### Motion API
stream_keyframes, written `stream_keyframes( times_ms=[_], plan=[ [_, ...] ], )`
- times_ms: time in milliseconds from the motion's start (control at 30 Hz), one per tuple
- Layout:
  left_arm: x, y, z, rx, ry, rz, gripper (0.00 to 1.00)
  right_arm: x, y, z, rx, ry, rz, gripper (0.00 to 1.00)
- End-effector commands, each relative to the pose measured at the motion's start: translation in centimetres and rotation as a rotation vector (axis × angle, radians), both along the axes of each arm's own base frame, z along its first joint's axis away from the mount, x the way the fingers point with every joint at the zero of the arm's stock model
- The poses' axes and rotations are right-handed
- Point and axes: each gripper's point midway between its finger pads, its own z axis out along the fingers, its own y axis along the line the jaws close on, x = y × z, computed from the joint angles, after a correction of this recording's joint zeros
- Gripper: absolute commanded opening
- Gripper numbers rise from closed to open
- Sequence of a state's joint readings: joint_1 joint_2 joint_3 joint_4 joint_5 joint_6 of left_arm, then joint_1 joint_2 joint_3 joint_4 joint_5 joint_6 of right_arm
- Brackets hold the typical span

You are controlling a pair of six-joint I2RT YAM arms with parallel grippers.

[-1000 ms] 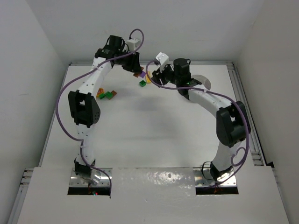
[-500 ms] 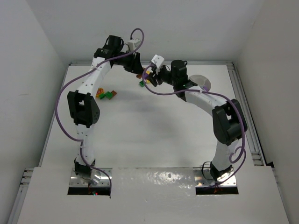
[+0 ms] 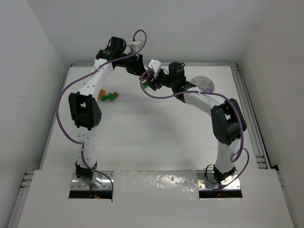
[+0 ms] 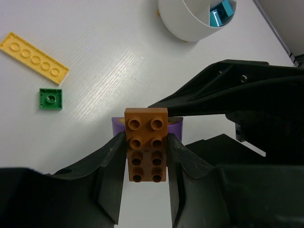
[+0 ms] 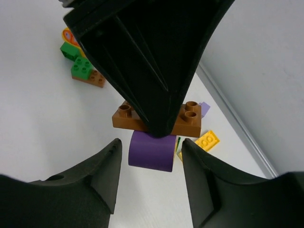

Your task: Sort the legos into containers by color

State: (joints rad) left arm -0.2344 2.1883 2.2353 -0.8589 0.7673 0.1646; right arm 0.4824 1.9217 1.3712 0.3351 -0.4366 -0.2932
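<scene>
L end effector (image 4: 146, 138) is clamped on brown plastic 2x4 lego brick (image 4: 146, 148), w/ purple curved lego piece (image 5: 151, 153) stuck underneath. R end effector (image 5: 151, 143) is apart, straddling the purple piece w/o contact. Best approach: centre the pads, close squarely, pull straight off, hold L grip firm.

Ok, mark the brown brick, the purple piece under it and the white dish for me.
brown brick (image 4: 146, 142): left wrist view, middle of its studded top.
purple piece (image 5: 151, 151): right wrist view, its curved front face.
white dish (image 4: 187, 23): left wrist view, its outer wall.
</scene>
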Motion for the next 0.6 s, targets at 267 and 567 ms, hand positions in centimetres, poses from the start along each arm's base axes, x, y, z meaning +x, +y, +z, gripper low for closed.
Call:
stream_keyframes(
  times_ms=[267, 567],
  plan=[
    [-1.5, 0.0, 3.2, -0.014, -0.073, -0.032, 0.0, 0.9, 1.1, 2.3, 0.04, -0.087, 0.023, 0.18],
    [0.1, 1.7, 4.3, -0.002, -0.119, 0.042, 0.0, -0.1, -3.7, -2.2, -0.103, 0.094, -0.069, 0.0]
  ],
)
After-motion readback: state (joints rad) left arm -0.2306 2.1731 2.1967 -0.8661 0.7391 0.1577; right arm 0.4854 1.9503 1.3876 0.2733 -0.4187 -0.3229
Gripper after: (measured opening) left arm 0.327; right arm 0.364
